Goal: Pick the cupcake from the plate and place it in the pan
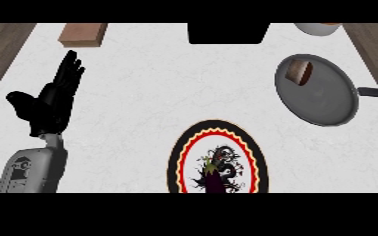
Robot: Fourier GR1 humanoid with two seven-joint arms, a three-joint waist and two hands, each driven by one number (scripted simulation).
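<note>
**Cupcake sits in the pan**

Your robot's black left hand (52, 102) rests at the view's left, fingers straight and pointing up, thumb spread aside, holding nothing. The small brown cupcake (299, 72) lies inside the round grey metal pan (325, 105) at the right, near its upper-left wall. The round white plate with a black, red and yellow rim (179, 155) lies at the lower edge.
</note>
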